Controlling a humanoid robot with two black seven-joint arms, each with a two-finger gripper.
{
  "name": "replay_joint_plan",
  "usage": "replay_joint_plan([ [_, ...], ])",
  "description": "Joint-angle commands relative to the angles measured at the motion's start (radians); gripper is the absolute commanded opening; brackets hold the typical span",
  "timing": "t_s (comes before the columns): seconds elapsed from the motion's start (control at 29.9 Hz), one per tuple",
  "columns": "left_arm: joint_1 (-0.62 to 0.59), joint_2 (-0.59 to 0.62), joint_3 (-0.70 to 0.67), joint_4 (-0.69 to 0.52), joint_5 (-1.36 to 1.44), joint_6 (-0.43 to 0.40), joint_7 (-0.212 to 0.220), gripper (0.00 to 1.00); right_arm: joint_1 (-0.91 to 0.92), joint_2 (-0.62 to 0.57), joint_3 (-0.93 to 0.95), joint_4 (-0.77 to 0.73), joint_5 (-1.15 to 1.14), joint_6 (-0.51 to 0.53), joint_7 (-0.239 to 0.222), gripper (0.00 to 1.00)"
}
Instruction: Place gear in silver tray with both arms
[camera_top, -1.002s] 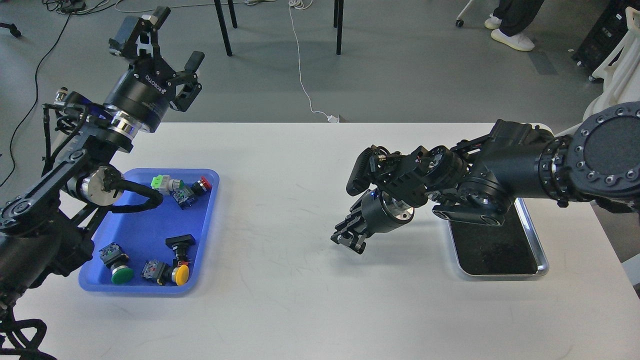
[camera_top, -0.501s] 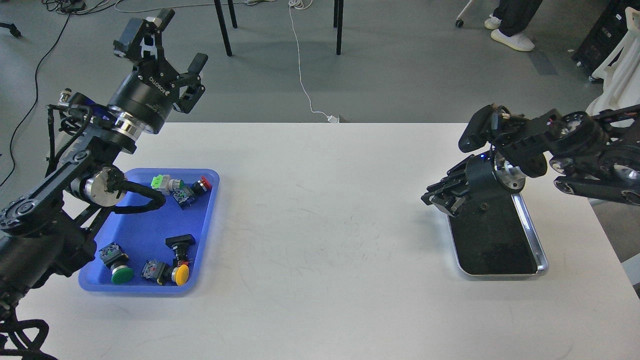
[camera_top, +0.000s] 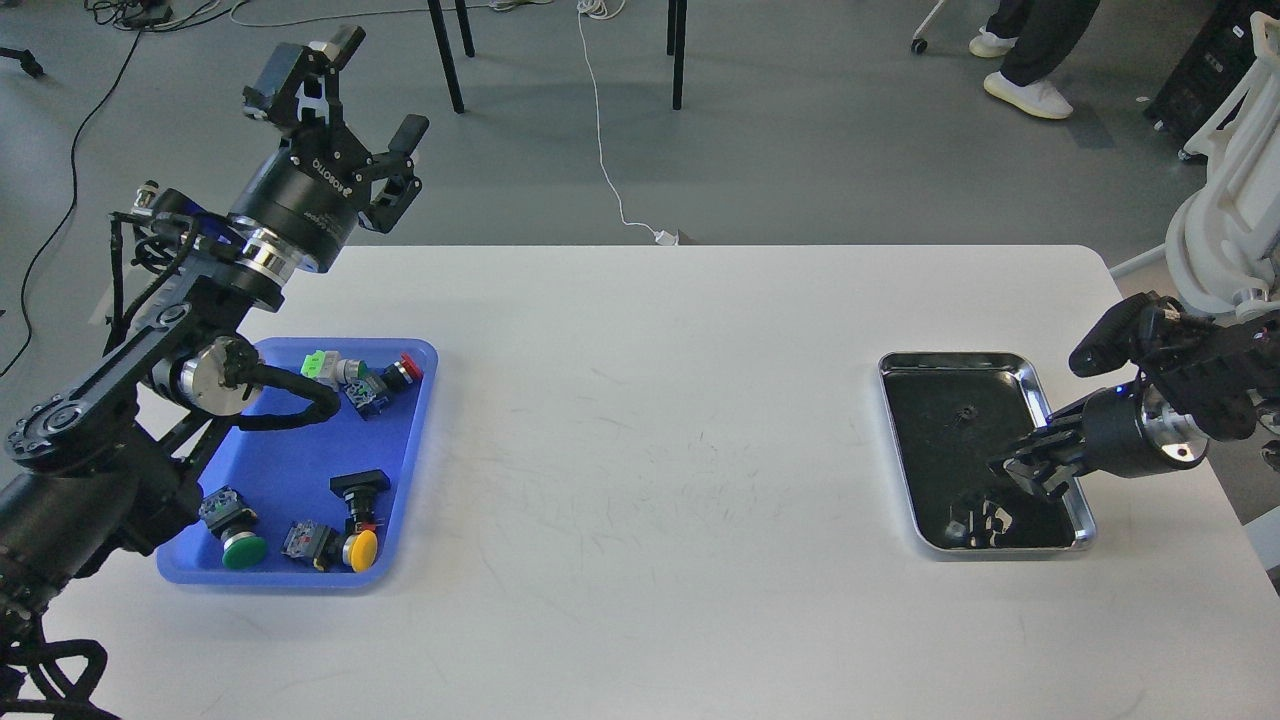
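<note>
The silver tray lies at the table's right side, with a black liner inside. A small dark toothed piece, perhaps the gear, lies on the liner in the tray's far half. My right gripper hangs low over the tray's near right part, pointing left. It is dark and its fingers cannot be told apart. Dark shapes below it at the tray's near end may be its reflection. My left gripper is raised high beyond the table's far left edge, open and empty.
A blue plastic tray at the left holds several push-button switches, among them a green one, a yellow one and a red one. My left arm's elbow overhangs its left side. Chair legs and cables are on the floor behind.
My right arm has swung from the table's middle to the right and now sits over the silver tray's near right part, which uncovers the tray's far half. My left gripper has shifted slightly right.
</note>
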Motion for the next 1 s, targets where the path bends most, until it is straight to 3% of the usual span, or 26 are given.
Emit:
replay_joint_plan([
  [0.0,0.001,-0.002,0.0,0.0,-0.001,0.001,0.001,0.98,-0.045,0.03,0.032,-0.046,0.001,-0.001,0.0,0.19],
  [0.2,0.001,-0.002,0.0,0.0,-0.001,0.001,0.002,0.98,-0.064,0.048,0.05,-0.055,0.0,0.001,0.0,0.28],
  [0.4,0.001,0.0,0.0,0.001,-0.001,0.0,0.002,0.98,-0.062,0.037,0.056,-0.048,0.003,-0.001,0.0,0.81],
  [0.5,0.001,0.001,0.0,0.0,-0.001,0.0,0.002,0.98,-0.064,0.01,0.091,-0.048,0.003,-0.001,0.0,0.96],
  [0.74,0.001,0.006,-0.002,0.0,-0.003,-0.002,-0.001,0.98,-0.065,-0.045,0.361,-0.017,0.136,0.009,0.0,0.97],
  [0.97,0.024,-0.032,-0.008,-0.002,-0.004,0.01,-0.005,0.98,-0.166,-0.016,0.685,0.038,0.936,0.022,0.0,0.99],
])
